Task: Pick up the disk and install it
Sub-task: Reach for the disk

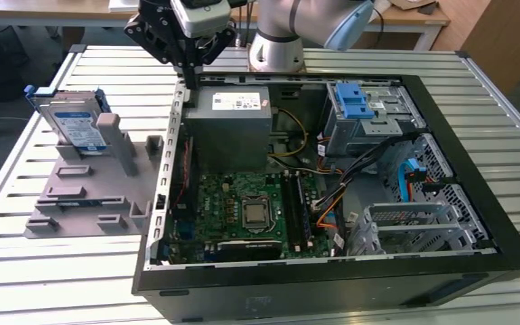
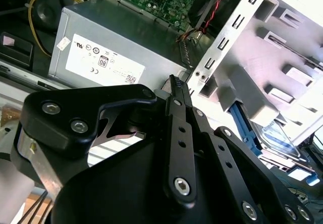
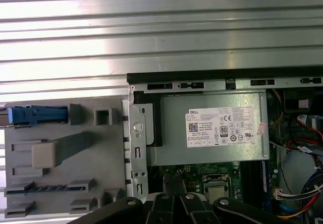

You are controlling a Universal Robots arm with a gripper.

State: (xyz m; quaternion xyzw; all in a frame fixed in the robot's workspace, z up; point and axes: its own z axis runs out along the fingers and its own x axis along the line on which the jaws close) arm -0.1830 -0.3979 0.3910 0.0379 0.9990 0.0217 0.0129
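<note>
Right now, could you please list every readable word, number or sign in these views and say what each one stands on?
White sticker on the large grey metal box: "DELL", "80" and a CE mark; other print too small to quote reliably.
White-and-blue label on the flat silver disk with blue rails: too small to read.
Nothing else legible.

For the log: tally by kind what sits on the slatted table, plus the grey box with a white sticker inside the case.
Disk: 1
Grey holder fixture: 1
Open computer case: 1
Grey box with white sticker: 1
Total: 4
</note>
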